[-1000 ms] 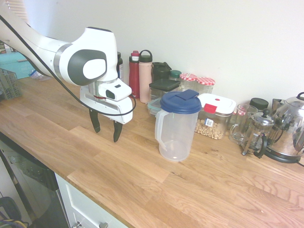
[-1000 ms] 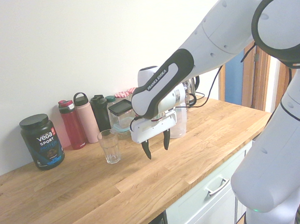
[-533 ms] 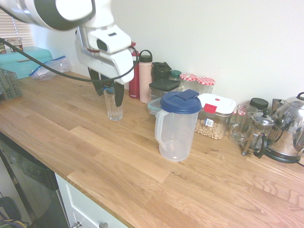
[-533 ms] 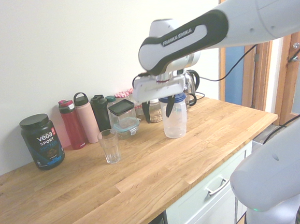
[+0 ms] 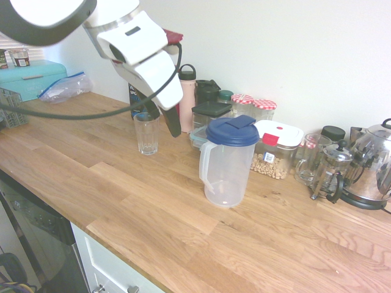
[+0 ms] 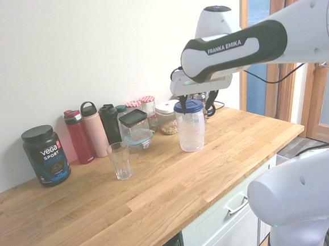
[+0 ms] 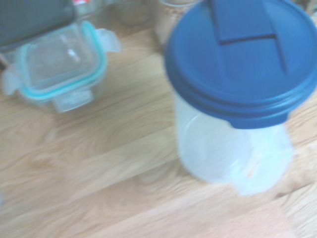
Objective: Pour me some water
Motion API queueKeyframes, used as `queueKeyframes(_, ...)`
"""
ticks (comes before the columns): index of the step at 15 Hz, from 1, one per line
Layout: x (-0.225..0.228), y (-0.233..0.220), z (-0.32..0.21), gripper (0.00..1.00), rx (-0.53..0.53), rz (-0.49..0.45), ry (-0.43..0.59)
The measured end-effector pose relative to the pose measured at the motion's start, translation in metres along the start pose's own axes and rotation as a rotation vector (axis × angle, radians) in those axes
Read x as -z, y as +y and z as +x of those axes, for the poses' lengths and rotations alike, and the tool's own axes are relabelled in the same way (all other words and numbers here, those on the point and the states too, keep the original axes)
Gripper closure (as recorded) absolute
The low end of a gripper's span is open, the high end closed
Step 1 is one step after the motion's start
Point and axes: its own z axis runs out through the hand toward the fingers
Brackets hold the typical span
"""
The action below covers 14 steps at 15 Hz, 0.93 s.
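"Blue lid (image 5: 232,133) on the water jug (image 5: 223,177), right of the middle in the first exterior view. Where's the glass (image 6: 121,162)?"

"Upright on the desk (image 6: 103,219), lower left of the middle in the second exterior view, well apart from the jug. The first exterior view has its rim partly behind the jaws."

"And how do the jaws stand?"

"Wide open, with nothing between them. In the second exterior view they're in front of the jug's lid."

"What does one camera get that another misses?"

"The first exterior view has a turquoise box (image 5: 30,80) and a plastic bag (image 5: 66,88) at the left, plus a coffee press (image 5: 333,162) near the right edge. The second shows the whole black tub (image 6: 46,158) at the left; the first catches only a bit of it. From above, the wrist view shows the lid and, near it, a clear box with a teal seal (image 7: 59,62), a bit blurred."

"Anything different from a second ago?"

"The arm has risen. Back then it hid the glass in the first exterior view. In the second, the jaws have shifted right and up, and the white-topped container (image 6: 167,120) has come into sight. Jug and glass haven't moved."
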Motion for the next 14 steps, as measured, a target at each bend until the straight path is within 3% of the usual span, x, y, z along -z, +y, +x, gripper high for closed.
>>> queueKeyframes(5, -0.036, 0.014, 0.018, 0.0, 0.059, 0.031, -0.001)
queueKeyframes(10, -0.074, -0.001, 0.037, 0.0, 0.089, 0.028, 0.002)
queueKeyframes(11, -0.08, -0.005, 0.042, 1.0, 0.09, 0.022, -0.001)
queueKeyframes(14, -0.092, -0.018, 0.054, 1.0, 0.094, 0.015, -0.004)
